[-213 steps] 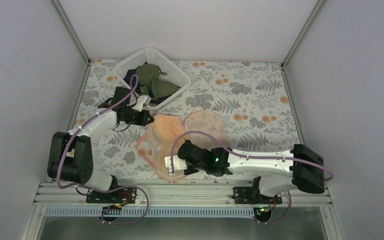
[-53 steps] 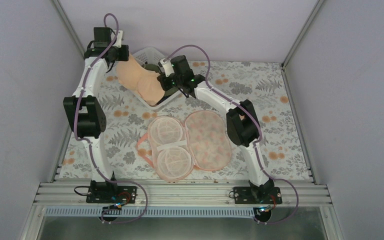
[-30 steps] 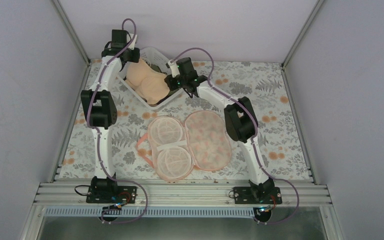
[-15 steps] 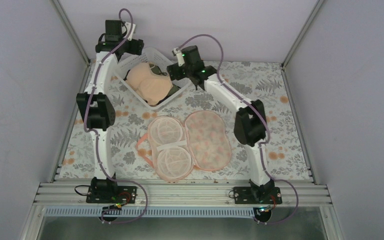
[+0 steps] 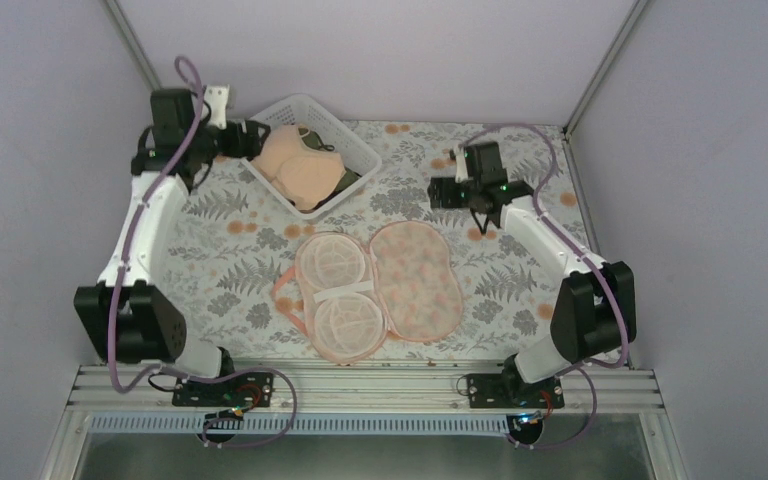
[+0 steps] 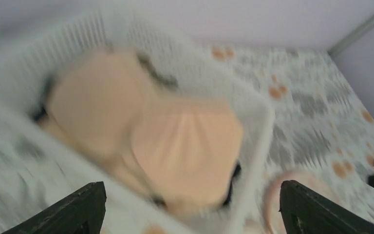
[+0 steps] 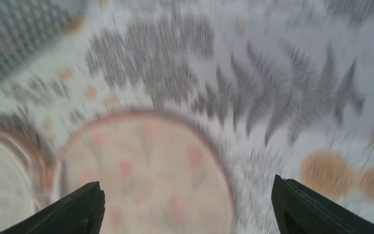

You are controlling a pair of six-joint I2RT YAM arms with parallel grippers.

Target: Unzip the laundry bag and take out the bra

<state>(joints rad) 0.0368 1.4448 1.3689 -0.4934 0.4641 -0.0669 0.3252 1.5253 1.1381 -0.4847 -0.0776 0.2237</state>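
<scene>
- We see left end effector (image 5: 243, 140) and right end effector (image 5: 438, 193) both wide, empty.
- Risk, upper left: the left one, near the basket (image 5: 305, 103), could snag the bra (image 5: 300, 165).

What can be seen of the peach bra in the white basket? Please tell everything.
The bra is plain peach, with two smooth moulded cups that look like soft fabric. It lies cups up in the white lattice basket, at the far left of the table, resting on dark green garments. Its straps cannot be made out. Nothing grips it.
</scene>
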